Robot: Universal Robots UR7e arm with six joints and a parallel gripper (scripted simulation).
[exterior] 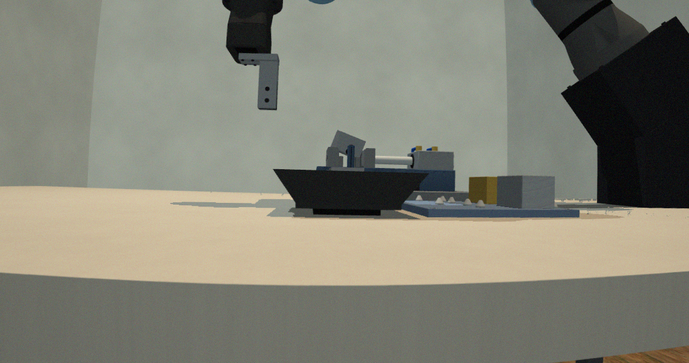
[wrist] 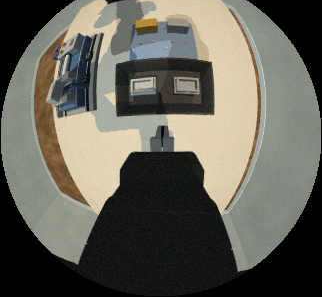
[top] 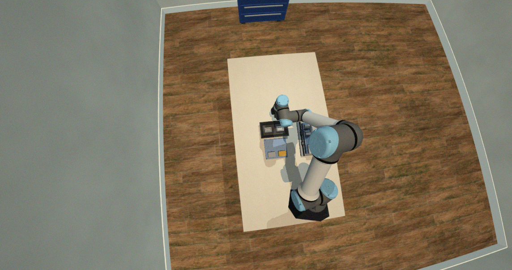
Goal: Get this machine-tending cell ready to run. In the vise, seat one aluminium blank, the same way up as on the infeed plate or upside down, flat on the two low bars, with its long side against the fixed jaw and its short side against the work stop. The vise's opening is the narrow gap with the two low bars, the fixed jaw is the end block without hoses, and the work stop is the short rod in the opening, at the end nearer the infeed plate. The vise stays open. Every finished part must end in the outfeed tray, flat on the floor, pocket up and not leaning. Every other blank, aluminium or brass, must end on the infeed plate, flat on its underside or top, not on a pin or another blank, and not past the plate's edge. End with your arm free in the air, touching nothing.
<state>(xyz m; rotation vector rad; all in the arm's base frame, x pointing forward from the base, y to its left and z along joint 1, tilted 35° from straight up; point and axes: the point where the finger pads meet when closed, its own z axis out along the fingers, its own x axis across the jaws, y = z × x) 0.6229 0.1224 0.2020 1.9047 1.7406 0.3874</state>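
Observation:
My gripper (exterior: 267, 104) is shut and empty, high in the air beyond the far side of the black outfeed tray (exterior: 349, 189). In the wrist view the fingertips (wrist: 161, 136) are just short of the tray (wrist: 164, 87). Two grey finished parts (wrist: 143, 85) (wrist: 187, 85) lie flat in the tray, pockets up. On the blue infeed plate (wrist: 165, 45) stand a brass blank (exterior: 483, 189) and an aluminium blank (exterior: 525, 192), side by side at its near edge. The vise (exterior: 385, 161) stands behind the tray, and a grey block (exterior: 347, 144) sits tilted in it.
Small locating pins (exterior: 443, 199) stick up from the infeed plate. The robot base (top: 309, 207) stands at the table's near end, with the arm reaching over the vise (top: 305, 139). A blue drawer cabinet (top: 264, 1) stands at the room's back wall.

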